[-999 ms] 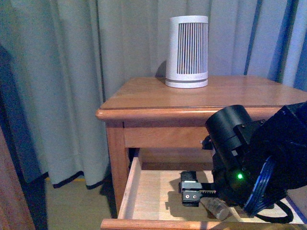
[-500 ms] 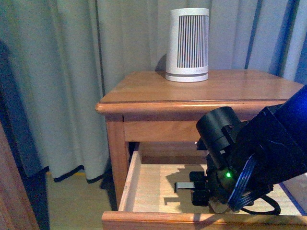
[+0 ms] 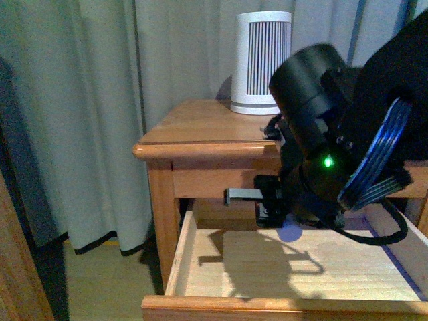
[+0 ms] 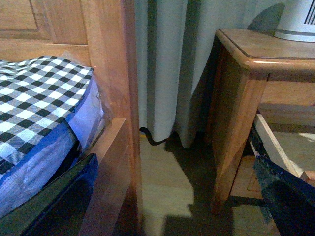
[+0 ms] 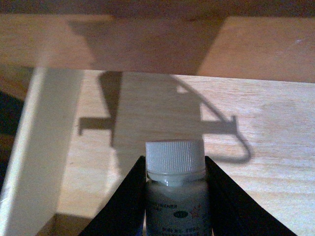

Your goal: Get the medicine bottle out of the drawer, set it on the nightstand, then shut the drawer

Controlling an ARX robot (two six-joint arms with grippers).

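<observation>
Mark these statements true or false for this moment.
1. The right claw grips the bottle. True.
2. The drawer is shut. False: it stands open.
3. The bottle rests on the nightstand. False: it is held above the drawer floor.
4. A slatted white cylinder stands on the nightstand. True.
5. The bottle's cap is missing. False: the white cap is on.

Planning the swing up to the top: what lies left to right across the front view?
Wooden post → curtain → left leg of the nightstand → right pincer, shut on the medicine bottle over the open drawer.
</observation>
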